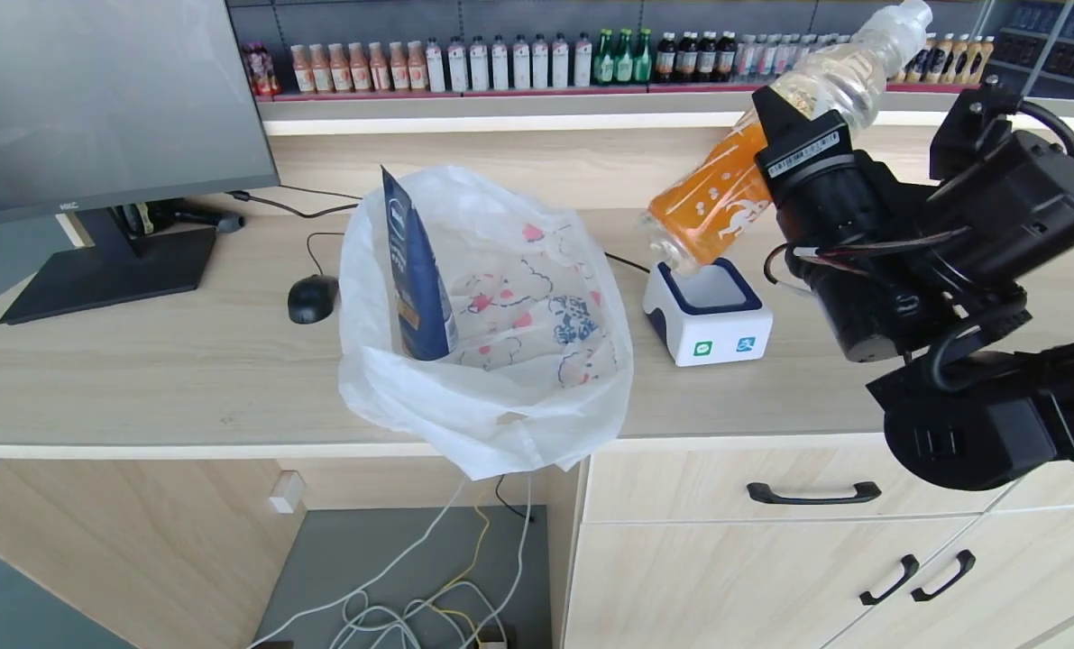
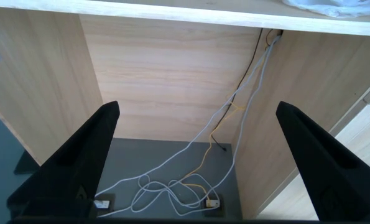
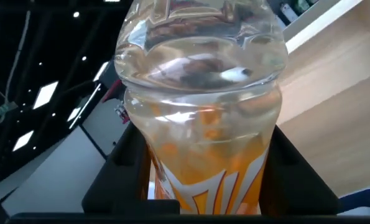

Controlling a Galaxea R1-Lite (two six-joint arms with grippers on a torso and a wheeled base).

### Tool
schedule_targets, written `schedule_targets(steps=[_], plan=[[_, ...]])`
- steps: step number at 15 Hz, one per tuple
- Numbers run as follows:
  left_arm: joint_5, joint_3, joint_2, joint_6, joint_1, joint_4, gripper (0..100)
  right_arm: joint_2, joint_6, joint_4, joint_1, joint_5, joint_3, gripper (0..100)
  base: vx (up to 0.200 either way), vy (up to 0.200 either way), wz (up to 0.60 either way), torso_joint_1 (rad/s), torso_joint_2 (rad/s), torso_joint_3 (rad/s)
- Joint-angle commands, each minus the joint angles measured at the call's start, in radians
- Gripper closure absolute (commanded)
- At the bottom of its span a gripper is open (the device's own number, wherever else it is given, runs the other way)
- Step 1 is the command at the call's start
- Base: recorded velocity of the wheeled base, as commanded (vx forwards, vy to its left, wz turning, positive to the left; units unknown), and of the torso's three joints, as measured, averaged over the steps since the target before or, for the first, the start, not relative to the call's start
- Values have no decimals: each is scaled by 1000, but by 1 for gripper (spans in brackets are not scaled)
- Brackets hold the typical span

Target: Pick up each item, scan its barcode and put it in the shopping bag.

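Observation:
My right gripper (image 1: 794,135) is shut on a clear bottle with an orange label (image 1: 726,194), held tilted with its base just above the white and blue barcode scanner (image 1: 706,314) on the counter. The right wrist view shows the bottle (image 3: 203,124) close up between the fingers. A white plastic shopping bag (image 1: 491,324) stands open left of the scanner, with a dark blue pouch (image 1: 417,270) upright inside it. My left gripper (image 2: 197,162) is open below the counter, facing the knee space with its cables.
A monitor (image 1: 104,99) on a black stand sits at the counter's left, with a black mouse (image 1: 312,298) beside the bag. Shelves of bottles (image 1: 537,61) line the back. Drawers with black handles (image 1: 813,493) are under the counter. Loose cables (image 2: 172,186) lie on the floor.

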Motion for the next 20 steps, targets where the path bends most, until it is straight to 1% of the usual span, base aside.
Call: schedule_targets(steps=[1, 2, 3, 4, 7, 13, 20], plan=[[0, 0, 0, 0, 1, 0, 0, 25, 70, 6, -50, 1, 17, 100, 0, 0, 0, 0, 0, 0], [0, 0, 0, 0, -1, 0, 0, 41, 117, 11, -73, 2, 20, 100, 0, 0, 0, 0, 0, 0], [0, 0, 0, 0, -1, 0, 0, 45, 130, 12, -78, 4, 20, 100, 0, 0, 0, 0, 0, 0], [0, 0, 0, 0, -1, 0, 0, 70, 191, 20, -106, 4, 22, 100, 0, 0, 0, 0, 0, 0], [0, 0, 0, 0, 1, 0, 0, 93, 280, 32, -149, 25, 22, 100, 0, 0, 0, 0, 0, 0], [0, 0, 0, 0, -1, 0, 0, 119, 371, 32, -176, 35, 34, 100, 0, 0, 0, 0, 0, 0], [0, 0, 0, 0, 1, 0, 0, 124, 398, 31, -181, 33, 51, 100, 0, 0, 0, 0, 0, 0]])
